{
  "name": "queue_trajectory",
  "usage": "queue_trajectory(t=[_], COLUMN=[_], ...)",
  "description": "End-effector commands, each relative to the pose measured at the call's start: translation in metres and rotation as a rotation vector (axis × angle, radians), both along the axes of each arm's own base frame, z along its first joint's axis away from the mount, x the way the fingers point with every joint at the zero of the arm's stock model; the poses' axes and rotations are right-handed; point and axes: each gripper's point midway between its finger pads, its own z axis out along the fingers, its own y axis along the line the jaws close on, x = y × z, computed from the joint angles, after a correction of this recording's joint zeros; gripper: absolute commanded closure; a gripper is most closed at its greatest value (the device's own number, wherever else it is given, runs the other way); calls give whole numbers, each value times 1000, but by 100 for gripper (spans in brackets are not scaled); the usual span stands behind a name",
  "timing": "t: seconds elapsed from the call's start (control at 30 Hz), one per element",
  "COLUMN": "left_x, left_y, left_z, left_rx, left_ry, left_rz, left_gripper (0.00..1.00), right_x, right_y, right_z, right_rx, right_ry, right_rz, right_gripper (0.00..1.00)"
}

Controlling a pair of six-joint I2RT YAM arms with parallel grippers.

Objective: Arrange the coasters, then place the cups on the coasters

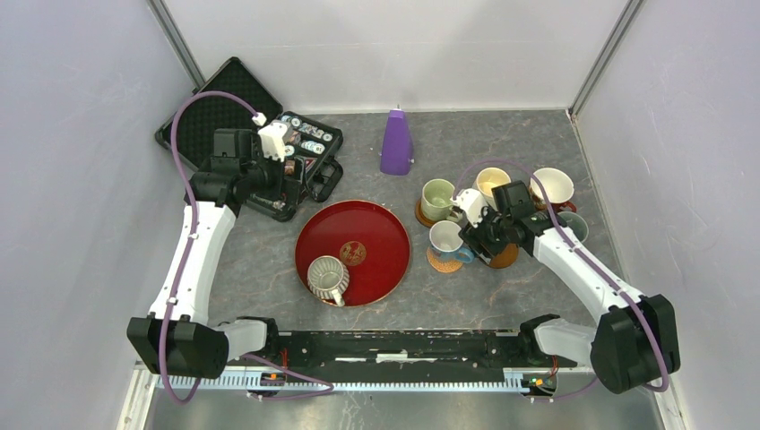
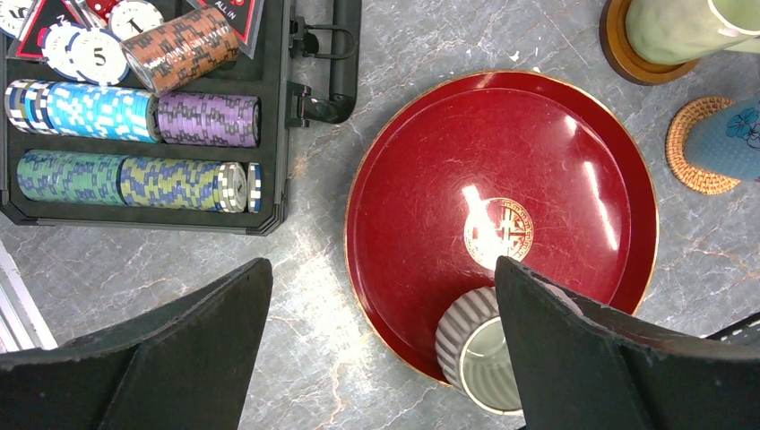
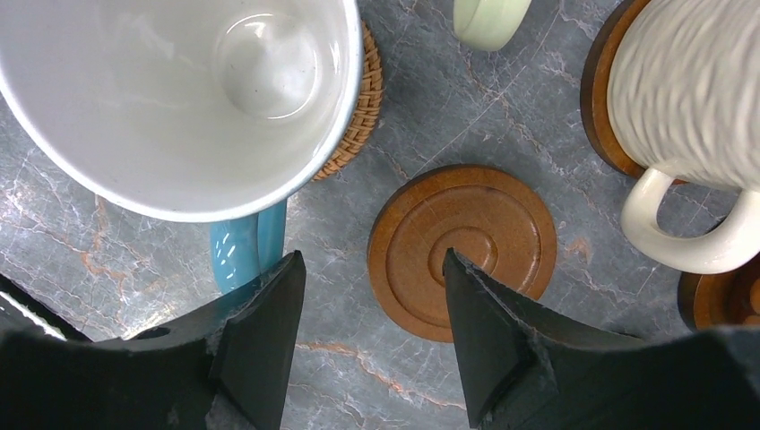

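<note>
Left end effector [image 2: 381, 267]: jaws wide apart, empty, hanging over the table [image 1: 466, 300] between the open chip case [image 2: 276, 107] and the red tray [image 2: 556, 134]. Ribbed grey mug [image 1: 327, 279] sits on that tray near its front-left rim, not on any coaster. Right end effector [image 3: 372, 258]: jaws partly apart, nothing between them, low over the mug cluster on the right. One finger overlaps the edge of a bare brown coaster [image 3: 475, 224]. The other is beside the blue handle of the blue mug [image 3: 179, 90], which stands on the woven coaster [image 3: 369, 90]. Pale green mug [image 1: 437, 198] is on a dark brown coaster [image 2: 615, 52], just behind the blue mug. Cream-yellow mug [image 1: 491, 182] is on a second dark coaster [image 3: 599, 98], right of the green one. Patterned white mug [image 1: 553, 186] is at the far right. Grey-blue mug [image 1: 574, 224] is just in front of it, partly hidden by the right arm. Can't tell what's under either of them. Purple cone [image 1: 395, 143] stands upright, apart, behind the tray.
</note>
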Motion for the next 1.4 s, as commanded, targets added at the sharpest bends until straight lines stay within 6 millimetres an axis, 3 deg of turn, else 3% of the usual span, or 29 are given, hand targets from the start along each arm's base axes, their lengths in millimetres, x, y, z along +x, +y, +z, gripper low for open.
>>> queue_trajectory(t=[0.0,0.13,0.37,0.53,0.73,0.83,1.03,1.17,1.37], left_x=[-4,-18,-94,-135,-136,-137,-127,-114,-103], left_y=[-1,1,1,0,4,-5,-18,-39,-76], left_z=[6,0,-21,-49,-99,-114,-129,-127,-127], left_rx=[15,69,243,282,471,534,602,532,495], left_ry=[-31,11,82,125,59,-13,-112,-166,-238], left_rz=[-46,-129,-596,-782,-791,-771,-671,-593,-618], left_gripper=[0,0,0,0,0,0,0,0,0], right_x=[-2,-1,8,29,60,68,74,79,88], right_y=[1,-5,-22,-25,-10,-6,-4,-1,0], right_z=[6,12,38,61,100,110,115,116,125], right_rx=[27,0,-34,-13,63,81,89,101,103], right_ry=[-22,-37,-71,-105,-174,-177,-182,-177,-195], right_rz=[-7,-9,-20,-61,-81,-78,-87,-91,-95], right_gripper=[34,29,13,6,6,6,7,7,7])
